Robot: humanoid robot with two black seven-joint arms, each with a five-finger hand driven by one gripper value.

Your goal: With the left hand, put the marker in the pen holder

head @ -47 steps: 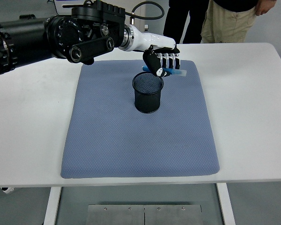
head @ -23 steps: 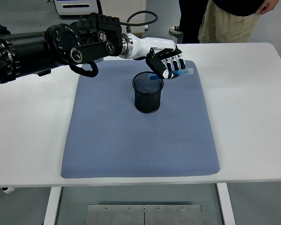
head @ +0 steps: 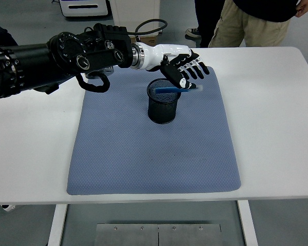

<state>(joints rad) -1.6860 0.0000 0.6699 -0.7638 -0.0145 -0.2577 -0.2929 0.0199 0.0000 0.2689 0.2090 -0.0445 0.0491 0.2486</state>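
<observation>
A black mesh pen holder (head: 163,106) stands upright on a blue-grey mat (head: 143,154). A blue marker (head: 174,89) with a pale cap end lies almost level across the holder's rim, its cap end sticking out to the right; it looks blurred. My left hand (head: 187,72), white with black fingers, hovers just above and behind the holder's right rim. Its fingers are spread and no longer close around the marker. My right arm is out of view.
The mat covers the middle of the white table (head: 277,118). A person in tan trousers (head: 246,25) stands behind the table's far edge at the top right, with a second person beside them. A black cable loops behind my left forearm.
My left hand has opened its fingers and let go of the marker. The marker has dropped from the hand onto the holder's rim, its blue end over the opening.
</observation>
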